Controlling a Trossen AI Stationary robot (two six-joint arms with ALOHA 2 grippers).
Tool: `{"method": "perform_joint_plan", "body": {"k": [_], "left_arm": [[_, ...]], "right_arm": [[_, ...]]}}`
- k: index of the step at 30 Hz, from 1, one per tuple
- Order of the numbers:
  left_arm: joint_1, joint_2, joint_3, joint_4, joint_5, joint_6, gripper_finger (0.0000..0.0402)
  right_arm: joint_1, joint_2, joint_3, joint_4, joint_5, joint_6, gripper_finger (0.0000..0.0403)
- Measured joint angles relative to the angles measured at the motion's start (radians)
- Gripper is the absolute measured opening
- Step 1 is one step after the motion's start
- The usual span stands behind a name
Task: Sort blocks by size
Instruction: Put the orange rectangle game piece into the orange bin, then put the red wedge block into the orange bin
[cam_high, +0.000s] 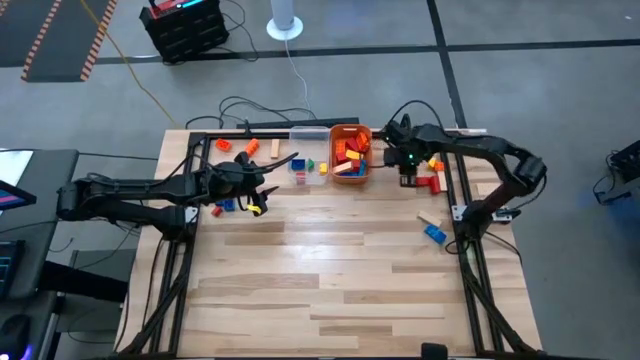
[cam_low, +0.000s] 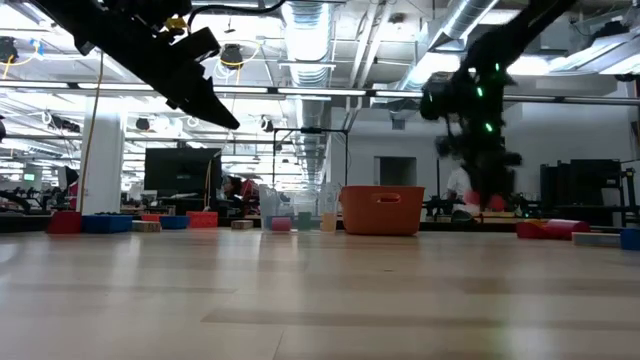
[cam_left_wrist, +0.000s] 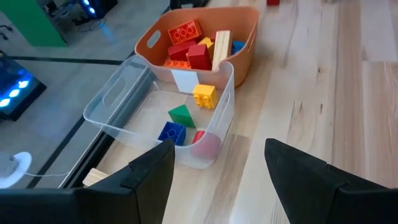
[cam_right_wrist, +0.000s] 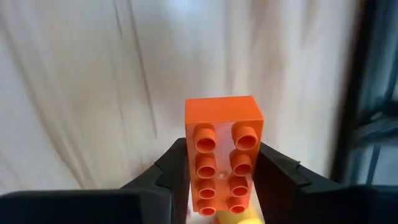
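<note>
An orange studded block (cam_right_wrist: 224, 155) sits between the two dark fingers (cam_right_wrist: 176, 171) of the right gripper (cam_high: 409, 172), which press on its two long sides and hold it. This gripper hangs over the counter (cam_high: 330, 270) near the far right edge, just beside the orange tub (cam_high: 351, 156), where red, yellow and wooden blocks (cam_left_wrist: 198, 48) lie. The clear tub (cam_left_wrist: 165, 115) touches the orange one and holds small blue, green, yellow and red pieces. More blocks (cam_high: 432, 180) lie on the counter at the right. The left gripper (cam_high: 262, 186) waits at the far left with its fingers wide apart and empty.
</note>
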Motion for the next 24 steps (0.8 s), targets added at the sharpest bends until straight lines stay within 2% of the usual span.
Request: {"method": "perform_joint_plan", "body": {"k": [7,13,17,21,24], "left_arm": [[0.000,0.000,0.001,0.024,0.000,-0.002,0.0243],[-0.001,0.000,0.001,-0.002,0.016,-0.035,0.0243],[-0.001,0.000,0.001,-0.021,0.016,-0.051,0.0243],[-0.001,0.000,0.001,-0.022,0.016,-0.056,0.0243],[-0.001,0.000,0.001,-0.022,0.016,-0.056,0.0243]], "right_arm": [[0.116,-0.054,0.132,0.240,-0.140,0.189,0.0180],[0.184,0.029,0.173,0.382,-0.166,0.308,0.0178],[0.197,0.096,0.189,0.337,-0.165,0.331,0.0209],[0.178,0.110,0.255,0.150,-0.156,0.332,0.0251],[0.142,0.089,0.304,0.007,-0.122,0.355,0.0266]]}}
